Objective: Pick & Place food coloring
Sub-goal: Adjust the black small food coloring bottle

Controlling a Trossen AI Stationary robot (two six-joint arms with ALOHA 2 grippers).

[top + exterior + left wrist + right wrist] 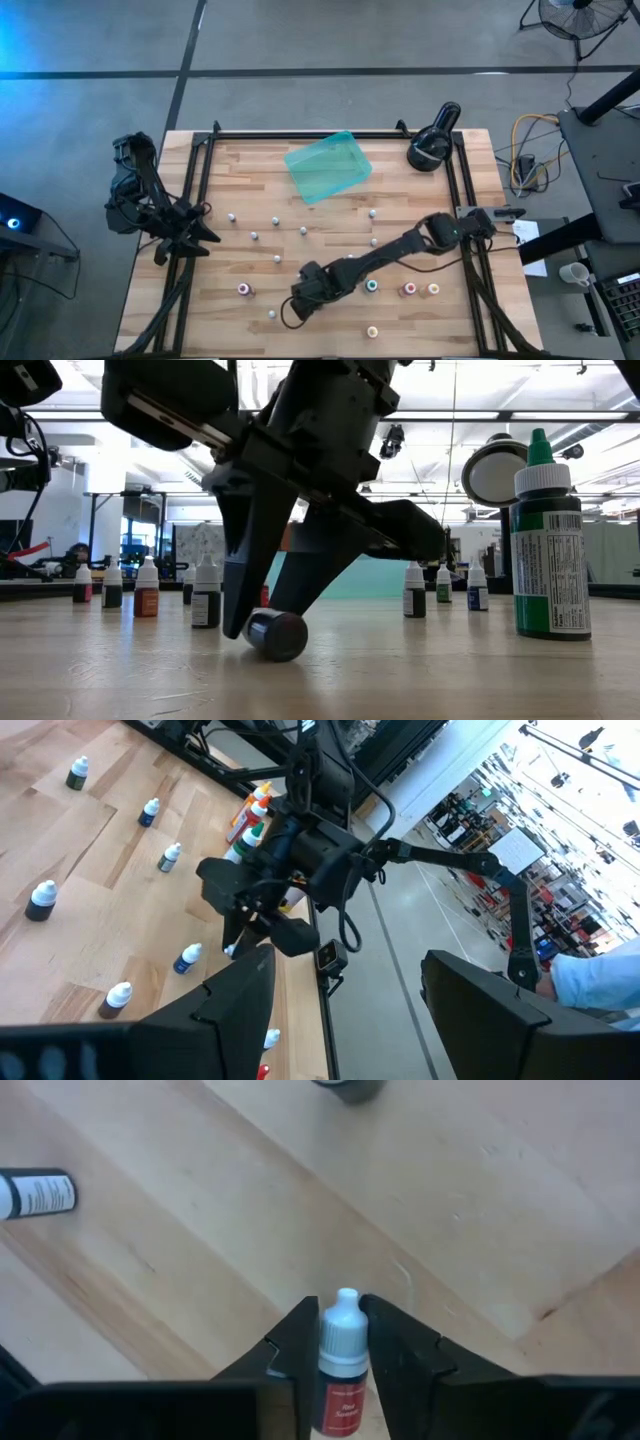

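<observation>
Red food coloring bottle between right pincer fingers, clamped, lying on table.

Right arm stretches low across the table, its pincer fingers pinched in; left pincer rests spread wide at the table's left edge

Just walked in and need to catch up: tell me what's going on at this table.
The right gripper is down on the wooden table, its two dark fingers closed on a small red bottle with a white cap, which lies tipped against the tabletop. Other tiny white-capped food coloring bottles stand scattered across the table. A translucent teal rectangular tray sits at the far side. The left gripper waits open at the table's left edge, holding nothing.
</observation>
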